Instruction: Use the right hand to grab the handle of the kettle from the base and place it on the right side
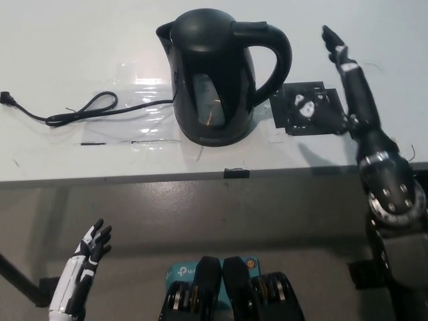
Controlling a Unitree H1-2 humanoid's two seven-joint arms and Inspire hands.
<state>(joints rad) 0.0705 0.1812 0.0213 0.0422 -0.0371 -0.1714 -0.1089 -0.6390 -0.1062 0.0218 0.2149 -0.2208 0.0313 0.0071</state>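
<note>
A black kettle (212,79) stands upright on its base on the white table (67,40), its handle (275,60) turned to the picture's right. My black right hand (338,87) is raised over the table to the right of the handle, open with fingers spread, apart from the kettle. It hovers above a black taped square (307,110). My white left hand (83,274) rests low at the lower left, below the table edge, open and holding nothing.
A black power cord (73,114) runs from the base to the left across the table. Clear tape patches (144,110) lie around the base. A small black tab (235,174) sits on the table's front edge.
</note>
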